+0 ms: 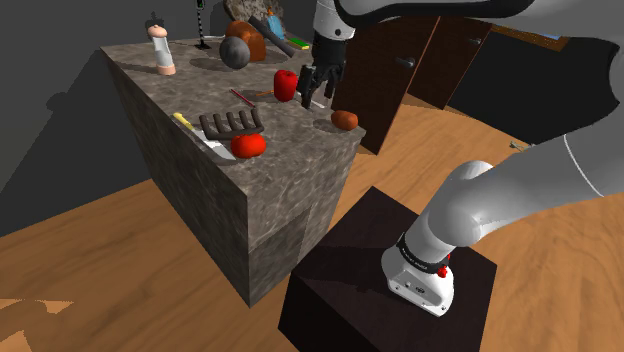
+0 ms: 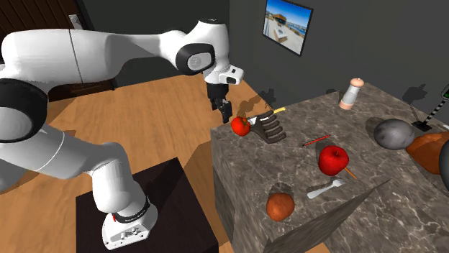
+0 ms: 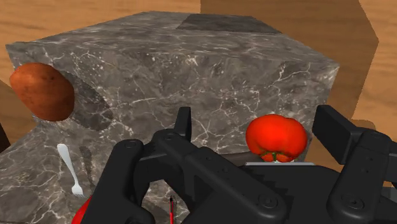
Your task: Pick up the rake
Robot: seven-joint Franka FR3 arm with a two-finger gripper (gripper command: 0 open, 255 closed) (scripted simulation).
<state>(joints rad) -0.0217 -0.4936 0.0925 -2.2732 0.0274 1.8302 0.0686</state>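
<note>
We read this as the approach step. The all-black two-finger claw (image 1: 318,90) hangs above the grey marbled block (image 1: 290,190) with its fingers spread apart, and it holds nothing. The rake (image 1: 232,124) has a dark flat head with a row of stubby teeth. It lies flat on the block's top, lower than the claw, off to one side and well apart from it.

A glossy, round red tomato (image 1: 248,146) sits just beside the rake's head; we cannot tell whether the two touch. In the wrist view the tomato shows between the fingers, far beyond them and untouched. A smooth red apple (image 1: 286,84), a matt brown potato-like lump (image 1: 345,120) and a small pale fork (image 3: 67,168) also lie on the top below the claw.

We judge the next move to be a carry across to the rake. The wrist would then turn so the fingers straddle a narrow part, and the claw would come down before closing. The toothed head looks to offer some purchase. The tomato would probably roll if nudged, so we would come down on the side away from it.
</note>
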